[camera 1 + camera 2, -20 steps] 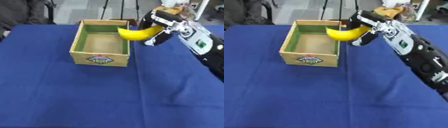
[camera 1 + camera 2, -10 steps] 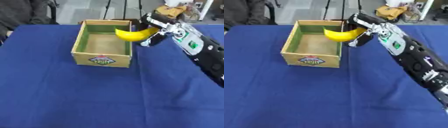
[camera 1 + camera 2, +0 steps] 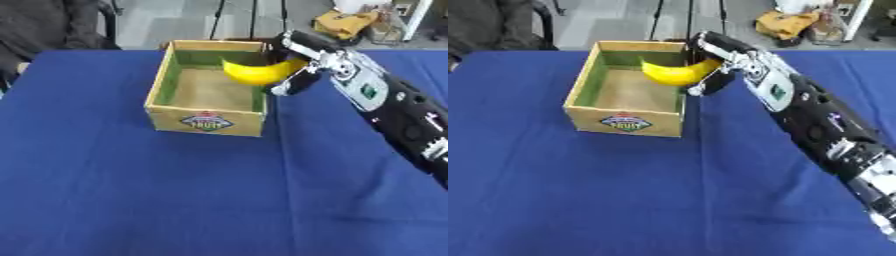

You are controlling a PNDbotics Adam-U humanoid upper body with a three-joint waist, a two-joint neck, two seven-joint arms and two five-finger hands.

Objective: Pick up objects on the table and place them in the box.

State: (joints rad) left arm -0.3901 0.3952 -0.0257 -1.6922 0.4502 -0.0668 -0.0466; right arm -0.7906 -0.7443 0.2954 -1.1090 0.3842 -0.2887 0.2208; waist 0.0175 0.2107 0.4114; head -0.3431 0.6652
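Banana: held in curled fingers of right hand, over box right wall, long axis across, bulk inboard. Left hand not seen. Drop judged to need slight shift leftward, over box floor.

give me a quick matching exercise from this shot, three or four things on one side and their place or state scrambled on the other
Things:
1. banana
2. box
3. right hand
4. tablecloth

Places or states:
a. open-topped, nothing lying on its floor
b. curled round the yellow fruit
c. blue, spread under everything
d. held over the box's right wall

Pairs: 1-d, 2-a, 3-b, 4-c
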